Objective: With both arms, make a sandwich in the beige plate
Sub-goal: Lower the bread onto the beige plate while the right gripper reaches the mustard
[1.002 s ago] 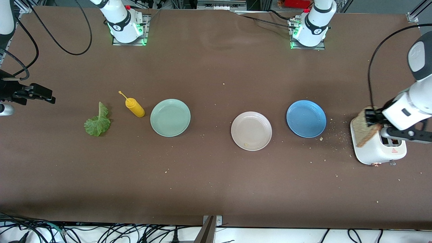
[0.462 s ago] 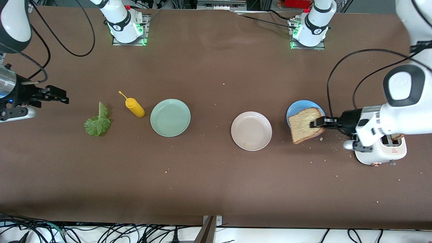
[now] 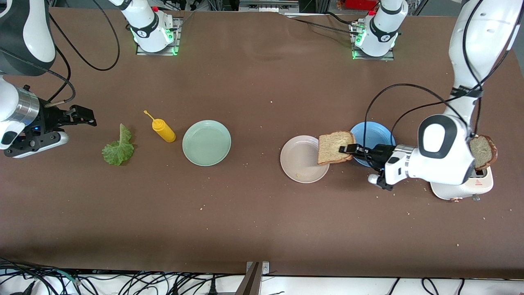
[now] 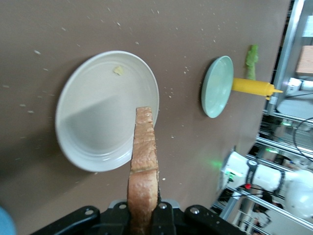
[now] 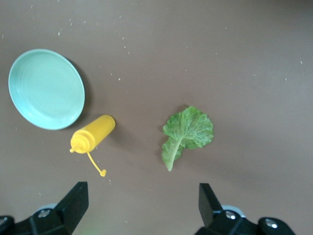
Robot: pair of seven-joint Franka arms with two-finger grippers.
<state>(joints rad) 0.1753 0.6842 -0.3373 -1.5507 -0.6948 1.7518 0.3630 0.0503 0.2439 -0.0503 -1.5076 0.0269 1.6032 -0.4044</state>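
Bread [image 3: 333, 147], gripped on edge by the left gripper [image 3: 348, 148], is now arriving over the beige plate's [image 3: 297, 157] rim. Right gripper [image 3: 84, 116] is hovering wide open near the lettuce [image 3: 118, 148]. Plate is lying empty; all layering remains.

Bench [image 3: 262, 229]: brown surface, scattered with pale crumbs, thickest toward the left arm's end. Lying directly on it, in a rough row from the right arm's end: lettuce leaf [image 3: 118, 148], flat; yellow squeeze bottle [image 3: 163, 129], on its side just beside the leaf; mint-green plate [image 3: 206, 143]; beige plate [image 3: 301, 159], one crumb on it, well apart from the green plate; blue plate [image 3: 370, 139], just beside the beige one; white toaster [image 3: 462, 186], a bread slice [image 3: 483, 152] standing in its slot. Two arm bases are mounted along the edge farthest from the front camera.
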